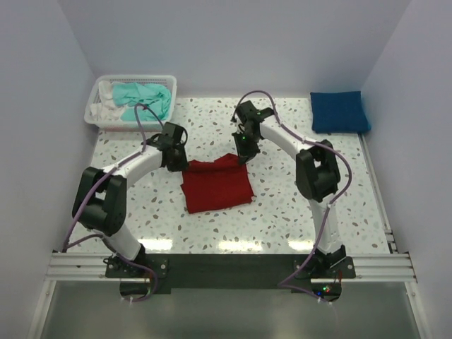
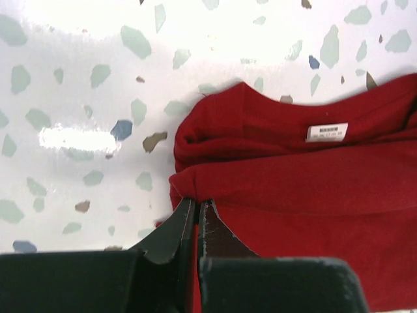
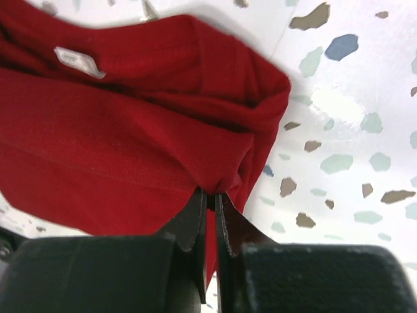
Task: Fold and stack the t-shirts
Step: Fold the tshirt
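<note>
L claw (image 2: pixel 197 202) is clenched on the red t-shirt (image 1: pixel 217 185) at a hem-end corner, cloth bunched betw. the tips. R claw (image 3: pixel 210 193) pinches the opposite corner of that edge. The rest of the shirt lies flat on the table (image 1: pixel 282 219), spreading from both claws toward the arm bases. Looks like a fold-over step: the hem is already over at the far, collar end; lower both corners together, level, edge taut betw. them, then lay it square there & let go. If one side leads, it'll skew. The folded blue t-shirt (image 1: pixel 339 111) sits well off to R claw's far right; the teal t-shirt (image 1: pixel 145 99) is in the basket (image 1: pixel 95 116) beyond L claw.
</note>
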Available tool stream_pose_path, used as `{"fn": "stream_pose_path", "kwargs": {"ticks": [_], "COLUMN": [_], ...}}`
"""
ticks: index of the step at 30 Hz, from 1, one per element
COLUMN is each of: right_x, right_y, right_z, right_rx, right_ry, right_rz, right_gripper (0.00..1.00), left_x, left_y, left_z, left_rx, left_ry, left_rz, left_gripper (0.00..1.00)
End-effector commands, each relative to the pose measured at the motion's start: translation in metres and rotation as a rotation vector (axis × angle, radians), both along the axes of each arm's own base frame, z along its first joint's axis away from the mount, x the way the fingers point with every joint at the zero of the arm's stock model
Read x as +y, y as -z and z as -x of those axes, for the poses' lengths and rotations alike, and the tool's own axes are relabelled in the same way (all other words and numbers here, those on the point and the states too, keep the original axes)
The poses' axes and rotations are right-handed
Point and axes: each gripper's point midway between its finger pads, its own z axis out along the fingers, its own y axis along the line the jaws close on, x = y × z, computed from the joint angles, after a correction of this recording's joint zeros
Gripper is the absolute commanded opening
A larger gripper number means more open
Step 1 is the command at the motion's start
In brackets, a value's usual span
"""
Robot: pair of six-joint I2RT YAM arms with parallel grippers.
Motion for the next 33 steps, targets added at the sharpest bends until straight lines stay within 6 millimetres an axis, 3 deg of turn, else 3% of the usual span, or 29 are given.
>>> {"fn": "stream_pose_path", "kwargs": {"ticks": [1,3,5,7,10,11,12,13,14,15,17,18,20,21,22,25,26,27,29,31,32,33], "right_x": [-0.009,-0.012,-0.015,-0.018,-0.028,-0.027,-0.027,-0.020,-0.005,0.002,0.026,0.037,0.054,0.061,0.070,0.081,0.083,0.085,0.083,0.077,0.074,0.073], "right_y": [0.006,0.003,-0.018,-0.039,-0.052,-0.067,-0.062,-0.071,-0.087,-0.079,-0.088,-0.081,-0.084,-0.075,-0.081,-0.071,-0.066,-0.065,-0.052,-0.046,-0.033,-0.029], "right_z": [-0.024,-0.024,-0.029,-0.032,-0.033,-0.031,-0.022,-0.028,-0.019,-0.009,-0.005,0.008,0.009,0.019,0.013,0.008,0.006,0.002,-0.009,-0.024,-0.029,-0.035], "right_rx": [-0.075,-0.081,-0.149,-0.228,-0.291,-0.327,-0.314,-0.359,-0.362,-0.334,-0.344,-0.279,-0.270,-0.201,-0.241,-0.208,-0.196,-0.198,-0.188,-0.183,-0.161,-0.154], "right_ry": [0.078,0.094,0.114,0.138,0.183,0.188,0.191,0.190,0.142,0.112,0.030,-0.022,-0.068,-0.076,-0.103,-0.116,-0.106,-0.106,-0.087,-0.051,-0.033,-0.016], "right_rz": [-0.025,-0.027,-0.038,-0.059,-0.056,-0.092,-0.110,-0.171,-0.278,-0.325,-0.466,-0.539,-0.644,-0.704,-0.758,-0.832,-0.839,-0.850,-0.867,-0.882,-0.879,-0.884], "right_gripper": [0.15,0.25,0.33,0.37,0.43,0.45,0.47,0.48,0.50,0.50,0.51,0.51,0.51,0.51,0.51,0.52,0.52,0.52,0.52,0.52,0.52,0.52], "left_x": [0.004,0.005,0.006,0.008,0.010,0.011,0.011,0.011,0.010,0.006,0.001,-0.010,-0.022,-0.032,-0.036,-0.047,-0.048,-0.046,-0.047,-0.041,-0.039,-0.037], "left_y": [0.002,0.006,0.002,-0.008,-0.026,-0.027,-0.041,-0.046,-0.043,-0.055,-0.052,-0.056,-0.054,-0.052,-0.051,-0.047,-0.051,-0.041,-0.043,-0.030,-0.032,-0.016], "left_z": [-0.029,-0.029,-0.029,-0.027,-0.024,-0.020,-0.018,-0.016,-0.009,-0.005,0.002,0.007,0.010,0.013,0.013,0.004,-0.007,-0.012,-0.026,-0.039,-0.050,-0.055], "left_rx": [-0.098,-0.088,-0.096,-0.124,-0.190,-0.199,-0.236,-0.249,-0.258,-0.295,-0.325,-0.346,-0.366,-0.357,-0.360,-0.362,-0.392,-0.366,-0.378,-0.360,-0.374,-0.337], "left_ry": [-0.008,-0.013,-0.013,-0.015,-0.011,-0.013,-0.014,-0.015,-0.004,0.013,0.058,0.105,0.161,0.203,0.216,0.217,0.196,0.174,0.147,0.119,0.105,0.096], "left_rz": [-0.021,-0.030,-0.031,-0.030,-0.017,-0.013,0.003,0.012,0.021,0.049,0.069,0.105,0.151,0.193,0.210,0.272,0.286,0.289,0.313,0.303,0.305,0.297], "left_gripper": [0.00,0.11,0.20,0.33,0.52,0.58,0.62,0.63,0.64,0.64,0.63,0.62,0.56,0.52,0.48,0.30,0.20,0.16,0.12,0.10,0.09,0.08]}}
